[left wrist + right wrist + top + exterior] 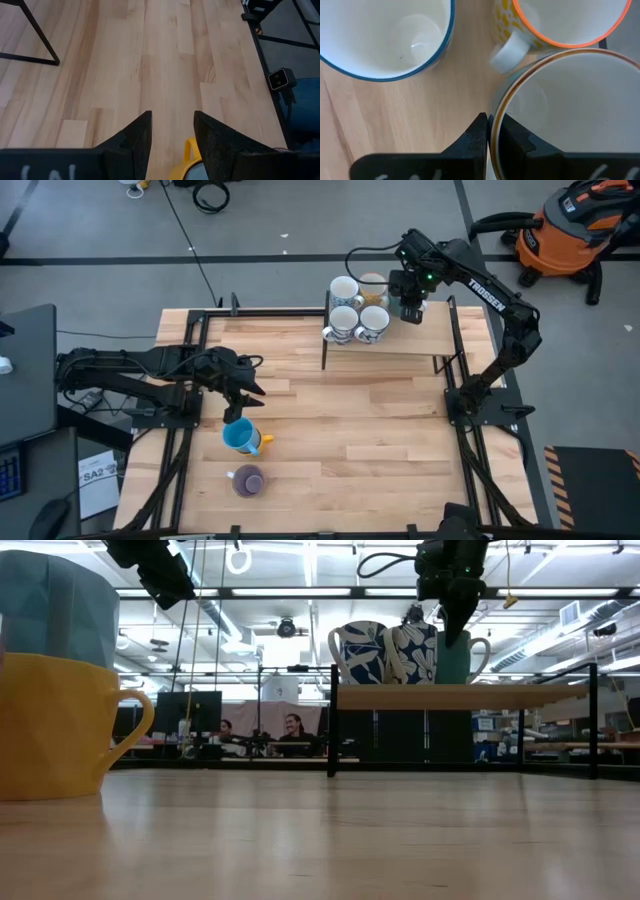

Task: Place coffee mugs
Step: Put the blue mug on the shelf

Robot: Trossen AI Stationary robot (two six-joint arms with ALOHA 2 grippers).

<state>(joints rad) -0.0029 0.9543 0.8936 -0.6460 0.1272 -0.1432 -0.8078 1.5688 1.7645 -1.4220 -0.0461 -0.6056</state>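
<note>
Brown-rimmed mug [570, 110] is being pinched by its wall in the right gripper [410, 308], on the shelf [400, 345] beside four mugs already placed. Release is being called for next, judging by its seating. Left gripper [243, 395] is being held open above the blue mug [239, 436]; the purple mug [248, 480] is waiting nearby.

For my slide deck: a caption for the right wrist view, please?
Right gripper pinching the rim of a brown-rimmed mug on the wooden shelf, beside blue-rimmed and orange-rimmed mugs.
</note>
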